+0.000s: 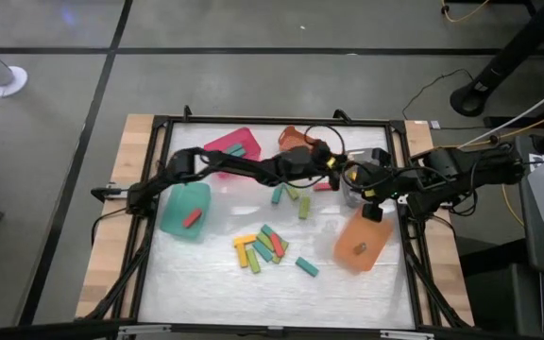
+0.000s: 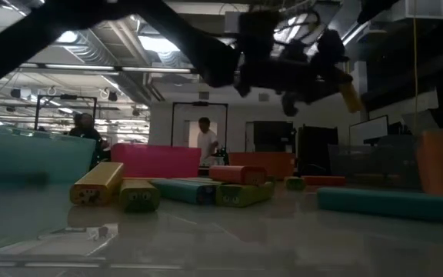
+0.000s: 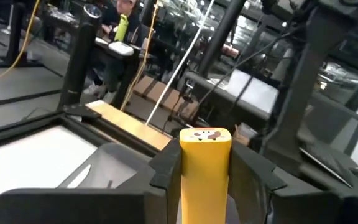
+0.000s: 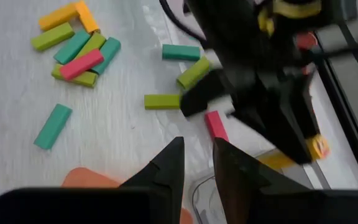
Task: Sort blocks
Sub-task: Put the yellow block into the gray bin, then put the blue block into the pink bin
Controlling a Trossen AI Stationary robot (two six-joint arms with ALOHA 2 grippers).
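Note:
My left gripper (image 3: 206, 180) reaches across the table to its right side (image 1: 351, 178) and is shut on a yellow block (image 3: 205, 162), raised above a grey bin (image 3: 107, 163). My right gripper (image 4: 199, 163) hovers just beside it over the near-right area (image 1: 374, 208), slightly open and empty. Loose blocks lie flat on the table: a mixed cluster (image 1: 263, 247), a lone teal one (image 1: 307, 266), green and teal ones (image 1: 291, 194), and a red one (image 4: 215, 124). One red block (image 1: 192, 219) lies in the teal bin and one brown block (image 1: 360, 248) in the orange bin. My left gripper pinches the yellow block between its two fingers (image 3: 166, 168), one on each long side. The block's end face (image 3: 206, 135) sticks out past the fingertips. The block is lifted clear of the table, seen high in the low view (image 2: 350, 96).
Teal bin (image 1: 179, 196) at the left, pink bin (image 1: 225, 144) and a brown-orange bin (image 1: 291, 137) at the far edge, orange bin (image 1: 378, 236) at the near right. A black frame (image 1: 159, 123) borders the table. People show in the room behind (image 2: 205, 138).

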